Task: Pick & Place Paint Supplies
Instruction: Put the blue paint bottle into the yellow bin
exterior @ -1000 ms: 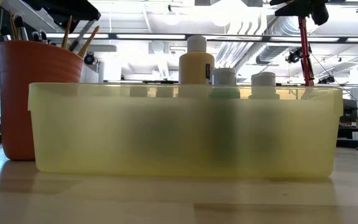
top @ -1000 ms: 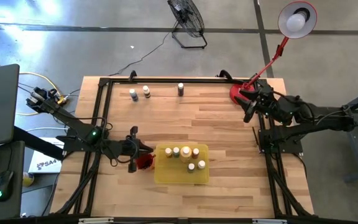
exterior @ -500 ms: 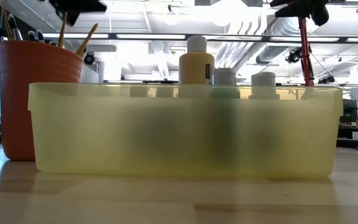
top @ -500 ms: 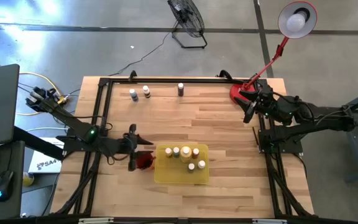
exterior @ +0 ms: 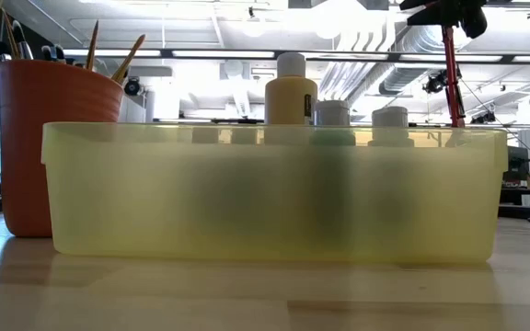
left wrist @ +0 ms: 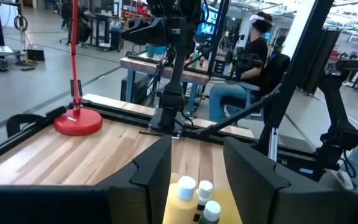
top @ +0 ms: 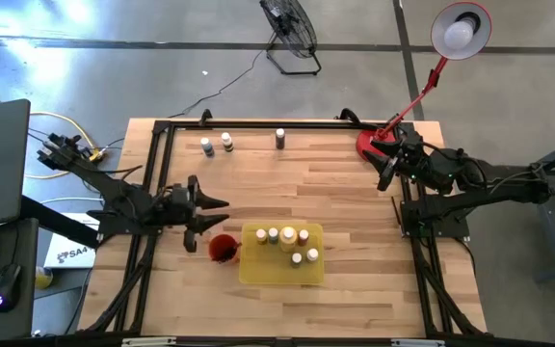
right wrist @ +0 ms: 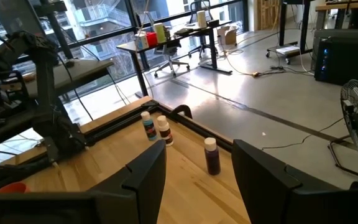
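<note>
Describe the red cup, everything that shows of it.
The red cup is a round, opaque orange-red cup, plastic by its look, standing upright on the wooden table at the yellow tray's left end, close beside it; contact cannot be told. Several thin paintbrushes stand in it, handles fanning above its rim. From above it shows as a red circle, with the left gripper just beside it, not holding it.
</note>
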Controlling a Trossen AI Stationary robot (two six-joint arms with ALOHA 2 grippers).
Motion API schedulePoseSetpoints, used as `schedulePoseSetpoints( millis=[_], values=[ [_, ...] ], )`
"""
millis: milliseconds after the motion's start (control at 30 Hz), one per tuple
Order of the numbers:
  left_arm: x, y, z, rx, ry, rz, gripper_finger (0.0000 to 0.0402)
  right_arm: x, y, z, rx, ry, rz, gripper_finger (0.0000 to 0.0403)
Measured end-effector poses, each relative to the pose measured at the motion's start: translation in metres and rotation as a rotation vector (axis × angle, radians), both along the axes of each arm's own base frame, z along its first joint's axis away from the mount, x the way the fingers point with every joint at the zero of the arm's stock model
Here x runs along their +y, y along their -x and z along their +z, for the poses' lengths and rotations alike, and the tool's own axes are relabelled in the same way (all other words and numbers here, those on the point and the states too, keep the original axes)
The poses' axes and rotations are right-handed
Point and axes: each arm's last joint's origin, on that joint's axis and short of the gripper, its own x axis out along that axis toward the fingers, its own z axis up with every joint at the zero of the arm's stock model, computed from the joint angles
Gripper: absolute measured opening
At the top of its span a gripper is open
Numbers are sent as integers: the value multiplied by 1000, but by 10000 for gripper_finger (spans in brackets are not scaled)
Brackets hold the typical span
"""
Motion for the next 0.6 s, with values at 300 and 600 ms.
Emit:
schedulePoseSetpoints(
  millis=[300,600],
  values=[
    [0,0,1,-1,-35,5,145,2,-1,0,0,-14,75,174],
    [5,4,20,-165,3,96,145,2,-6,-3,-3,-57,71,174]
  ],
)
